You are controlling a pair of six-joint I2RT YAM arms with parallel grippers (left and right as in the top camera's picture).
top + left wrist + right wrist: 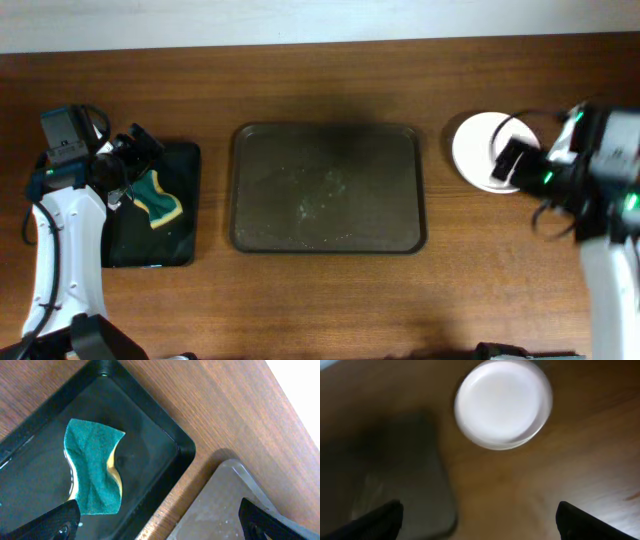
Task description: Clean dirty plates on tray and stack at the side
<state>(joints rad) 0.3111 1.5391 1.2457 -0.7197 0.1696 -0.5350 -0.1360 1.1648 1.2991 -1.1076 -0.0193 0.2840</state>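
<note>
The large dark brown-grey tray [328, 188] lies in the middle of the table with no plates on it, only faint smears. A stack of white plates [478, 148] stands on the wood to its right, partly under my right arm; it also shows in the right wrist view [503, 403]. My right gripper [479, 519] is open and empty above the plates. My left gripper [159, 522] is open and empty over the small black tray.
A small glossy black tray [185, 250] at the left holds a green and yellow sponge [158, 198], seen too in the left wrist view [95, 466] in that tray [165, 435]. The big tray's corner [220, 505] lies right of it.
</note>
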